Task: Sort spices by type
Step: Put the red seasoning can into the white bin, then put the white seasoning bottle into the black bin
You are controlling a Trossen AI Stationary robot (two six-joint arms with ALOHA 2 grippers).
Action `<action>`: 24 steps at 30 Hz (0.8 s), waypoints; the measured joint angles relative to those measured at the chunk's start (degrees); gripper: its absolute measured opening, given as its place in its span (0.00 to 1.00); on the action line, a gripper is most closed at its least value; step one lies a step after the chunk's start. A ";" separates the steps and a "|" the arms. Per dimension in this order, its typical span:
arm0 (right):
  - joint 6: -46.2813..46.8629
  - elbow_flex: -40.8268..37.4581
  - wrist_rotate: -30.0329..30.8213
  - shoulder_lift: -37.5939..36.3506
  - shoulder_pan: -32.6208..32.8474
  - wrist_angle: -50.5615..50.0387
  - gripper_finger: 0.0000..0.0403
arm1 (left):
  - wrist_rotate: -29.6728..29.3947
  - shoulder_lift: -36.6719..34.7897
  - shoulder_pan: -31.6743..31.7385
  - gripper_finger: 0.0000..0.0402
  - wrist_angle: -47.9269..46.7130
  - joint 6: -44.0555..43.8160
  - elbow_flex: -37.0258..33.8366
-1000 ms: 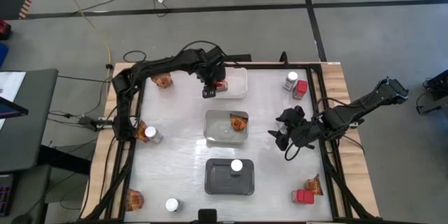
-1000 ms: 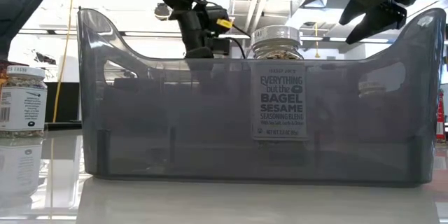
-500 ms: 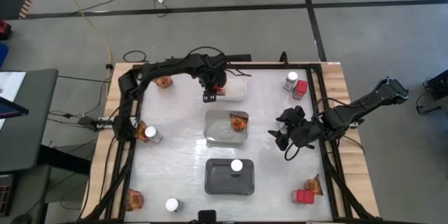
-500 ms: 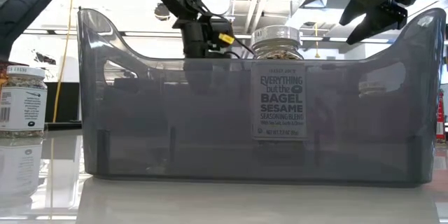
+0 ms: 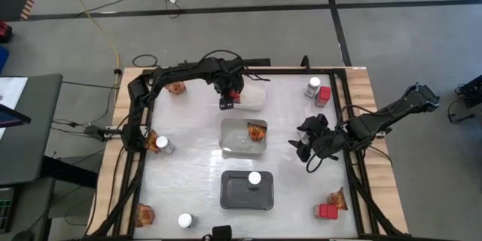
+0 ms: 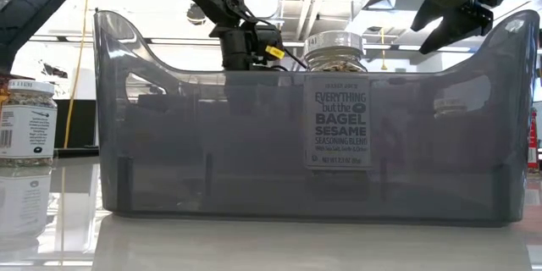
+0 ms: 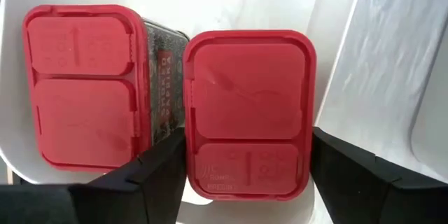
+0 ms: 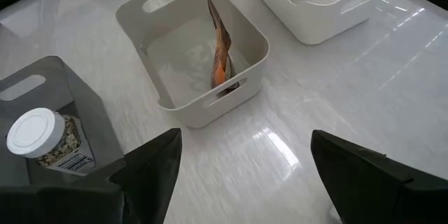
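Two red boxy containers (image 7: 248,105) (image 7: 80,84) stand upright side by side on the floor of the white tray (image 5: 256,96) at the table's far middle. My left gripper (image 7: 248,175) points down into this tray, open, one finger on each side of the right-hand container. My right gripper (image 5: 305,147) hangs open above the table's right side with nothing between its fingers. An orange-brown packet (image 5: 257,131) leans inside the middle tray (image 5: 233,139). A white-lidded jar (image 5: 254,178) stands in the dark grey tray (image 5: 246,190). My left gripper comes from above with its fingers (image 7: 164,164) beside the two long sides (image 7: 190,147) of the right-hand red container. Whether the fingers touch it, I cannot tell. The container stands upright on the tray's floor.
Loose spices lie round the table's edges: a jar (image 5: 313,86) and a red container (image 5: 324,94) far right, a packet (image 5: 175,86) far left, a packet with a jar (image 5: 157,144) at the left, a packet (image 5: 143,213) and jar (image 5: 184,220) near left, a red container (image 5: 325,212) and packet (image 5: 338,198) near right.
My left gripper has come down into the white tray at the far middle, bringing the red container beside the other one, and is now opening its fingers.
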 joint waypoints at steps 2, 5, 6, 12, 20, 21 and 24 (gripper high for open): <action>0.00 0.00 0.00 0.00 0.00 0.00 0.86 | -0.13 -0.35 0.00 0.68 -0.09 -0.21 -0.08; 0.00 0.00 0.00 0.00 0.00 0.02 0.86 | -0.44 -0.24 0.00 0.68 -1.54 -0.40 1.10; 0.00 0.00 0.00 0.00 0.00 0.02 0.86 | -0.65 -0.18 0.00 0.68 -2.53 -0.43 1.92; 0.02 0.00 0.00 0.00 0.00 0.19 0.86 | -0.68 -0.29 0.00 0.68 -5.76 -0.52 7.04; 0.00 0.00 0.00 0.00 -0.04 0.57 0.86 | 0.46 -0.65 0.04 0.68 -15.37 -3.50 14.03; 0.00 0.00 0.00 0.00 -0.11 0.86 0.86 | 1.87 -1.27 0.22 0.68 -16.37 -3.94 14.06; 0.33 0.00 0.00 0.00 -0.58 2.04 0.86 | 7.38 -3.80 0.37 0.68 -17.53 -5.27 13.09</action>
